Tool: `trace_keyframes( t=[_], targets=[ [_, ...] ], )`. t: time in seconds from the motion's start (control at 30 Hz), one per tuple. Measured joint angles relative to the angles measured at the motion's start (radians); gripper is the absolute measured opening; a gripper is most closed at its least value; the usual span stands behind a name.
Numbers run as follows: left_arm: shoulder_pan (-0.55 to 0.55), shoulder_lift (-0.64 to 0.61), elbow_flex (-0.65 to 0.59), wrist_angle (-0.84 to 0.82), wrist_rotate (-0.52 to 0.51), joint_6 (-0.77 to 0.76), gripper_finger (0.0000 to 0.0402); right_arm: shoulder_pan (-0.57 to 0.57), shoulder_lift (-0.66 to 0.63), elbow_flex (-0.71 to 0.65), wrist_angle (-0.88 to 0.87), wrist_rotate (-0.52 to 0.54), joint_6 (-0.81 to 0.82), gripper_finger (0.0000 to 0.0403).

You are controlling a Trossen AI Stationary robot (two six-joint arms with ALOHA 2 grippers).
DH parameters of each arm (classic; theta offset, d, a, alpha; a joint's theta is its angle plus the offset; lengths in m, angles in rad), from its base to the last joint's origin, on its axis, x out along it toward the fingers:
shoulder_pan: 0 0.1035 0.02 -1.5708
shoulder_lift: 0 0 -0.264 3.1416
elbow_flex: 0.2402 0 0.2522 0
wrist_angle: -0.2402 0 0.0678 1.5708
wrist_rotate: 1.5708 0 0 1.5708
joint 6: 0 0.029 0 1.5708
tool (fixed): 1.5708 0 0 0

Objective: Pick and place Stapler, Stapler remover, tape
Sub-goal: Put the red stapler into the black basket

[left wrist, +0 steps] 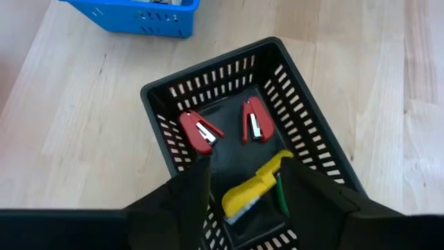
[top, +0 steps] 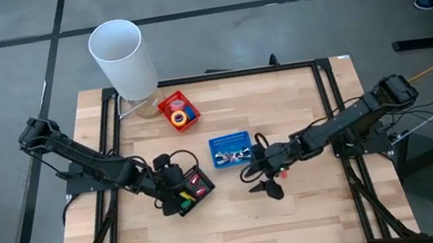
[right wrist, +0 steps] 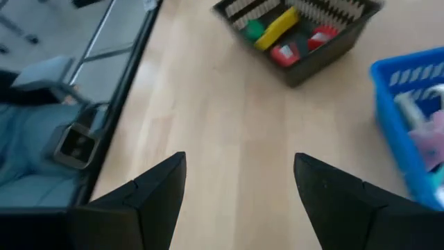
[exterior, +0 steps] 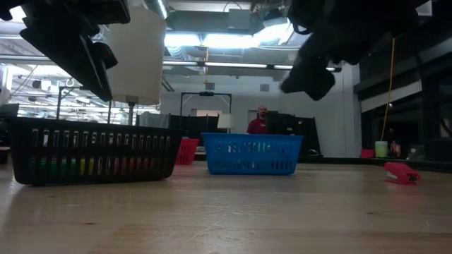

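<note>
My left gripper [top: 182,191] [left wrist: 250,198] hangs open over the near end of the black basket [top: 185,187] [left wrist: 305,132]. In that basket lie two red staplers [left wrist: 201,132] [left wrist: 255,121], a yellow stapler [left wrist: 251,191] and a green piece [left wrist: 281,198]. The yellow stapler lies below the gap between the fingers, untouched. My right gripper [top: 259,183] [right wrist: 239,187] is open above bare table, on the near side of the blue basket [top: 230,151] [right wrist: 409,97]. A small red stapler [top: 283,174] [exterior: 401,173] rests flat on the table beside it. The tape rolls [top: 181,115] sit in the red basket [top: 169,105].
A tall white cylinder [top: 121,58] stands at the table's far left corner, next to the red basket. The blue basket holds pale small items [right wrist: 423,132]. Bare wood lies along the near edge [top: 234,232]. A person [exterior: 261,121] is in the room behind the table.
</note>
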Motion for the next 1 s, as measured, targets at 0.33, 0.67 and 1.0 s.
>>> trace_keyframes(
  t=[0.33, 0.67, 1.0],
  targets=[
    [0.000, 0.000, 0.000, 0.068, 0.012, 0.033, 0.0177, 0.043, -0.102, 0.001, -0.211, -0.027, 0.140, 0.0268],
    [0.000, 0.000, 0.000, 0.217, 0.013, 0.138, 0.0175, 0.111, -0.114, 0.001, -0.389, -0.027, 0.363, 0.0268],
    [0.000, 0.000, 0.000, 0.244, 0.012, 0.150, 0.0169, 0.137, -0.114, 0.001, -0.539, -0.022, 0.580, 0.0268]
  ],
)
